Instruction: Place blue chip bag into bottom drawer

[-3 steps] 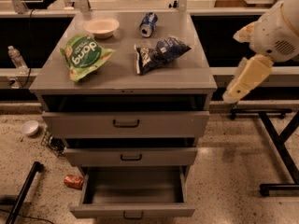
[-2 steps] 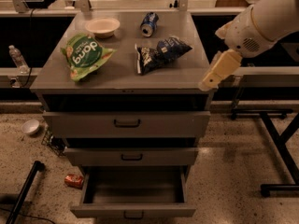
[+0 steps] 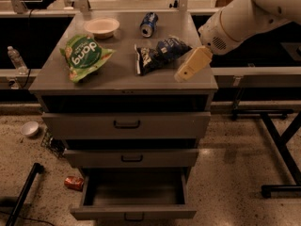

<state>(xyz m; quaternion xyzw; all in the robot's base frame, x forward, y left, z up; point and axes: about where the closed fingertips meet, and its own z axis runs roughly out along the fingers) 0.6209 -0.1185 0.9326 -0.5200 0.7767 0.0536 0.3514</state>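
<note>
Crumpled navy-blue foil chip bag (image 3: pixel 160 54) on grey metal desk (image 3: pixel 117 81), cream claw (image 3: pixel 193 64) just beside it, fully open, deep grey bottom drawer (image 3: pixel 134 214) open.

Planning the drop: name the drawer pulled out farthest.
The bottom drawer, tray exposed; the middle drawer and top drawer barely protrude. The gripper hovers beside the blue chip bag.

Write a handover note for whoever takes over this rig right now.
Hand: hovers over the right front of the cabinet top, just right of the blue chip bag, not gripping it.
Blue chip bag: lies on the cabinet top, in front of the blue soda can.
Done: bottom drawer stands pulled open.
Left: grasp the bag, carry it down, release it in the bottom drawer.
</note>
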